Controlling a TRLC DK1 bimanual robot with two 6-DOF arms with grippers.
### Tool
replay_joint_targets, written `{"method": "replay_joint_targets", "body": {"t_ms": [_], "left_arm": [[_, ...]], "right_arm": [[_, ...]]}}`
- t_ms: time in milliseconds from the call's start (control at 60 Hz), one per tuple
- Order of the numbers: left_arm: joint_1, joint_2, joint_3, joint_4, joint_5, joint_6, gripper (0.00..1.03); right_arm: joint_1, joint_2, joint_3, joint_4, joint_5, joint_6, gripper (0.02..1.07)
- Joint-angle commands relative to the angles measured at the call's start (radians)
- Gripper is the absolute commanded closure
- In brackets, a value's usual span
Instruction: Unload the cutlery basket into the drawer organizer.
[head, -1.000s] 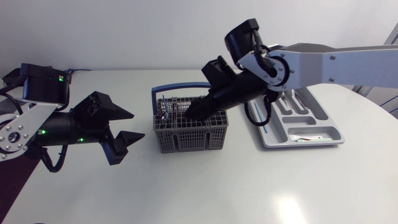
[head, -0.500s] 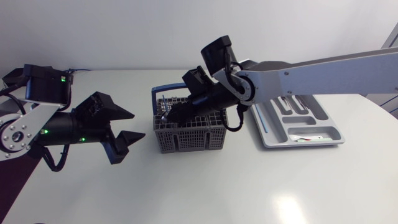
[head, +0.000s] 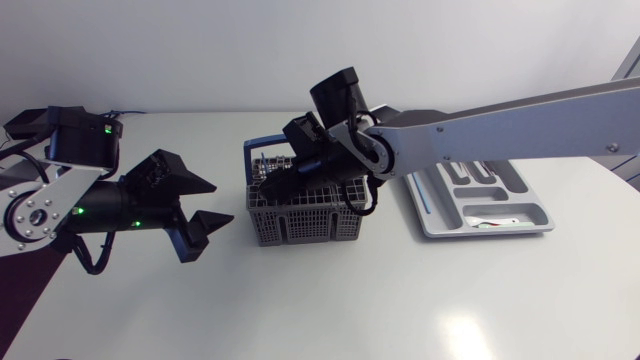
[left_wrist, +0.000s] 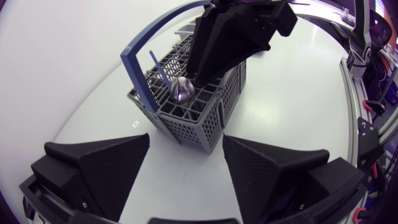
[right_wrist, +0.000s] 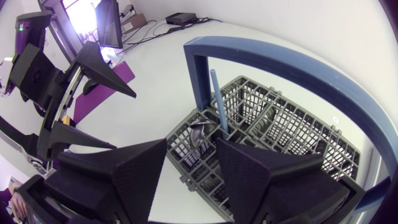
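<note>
The left arm (head: 30, 205) is a silver-grey link with a round flange, dotted by what look like small screws. It carries boxy black housings with green indicator lights and a looping black cable (head: 82, 264). The left gripper (head: 218, 203) has two broad, matte black, wedge-shaped fingers (left_wrist: 106, 165). The right arm (head: 500, 125) is a long silver-grey beam with black joints, thin black cables and a matching right gripper (right_wrist: 191, 148).
</note>
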Motion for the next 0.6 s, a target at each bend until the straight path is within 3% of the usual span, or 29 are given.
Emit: {"method": "replay_joint_targets", "body": {"t_ms": [0, 583], "left_arm": [[0.008, 0.02, -0.012, 0.009, 0.007, -0.004, 0.05], [0.024, 0.042, -0.002, 0.024, 0.015, -0.001, 0.05]], "right_arm": [[0.013, 0.031, 0.021, 0.011, 0.008, 0.028, 0.51], [0.037, 0.055, 0.028, 0.039, 0.029, 0.03, 0.7]]}}
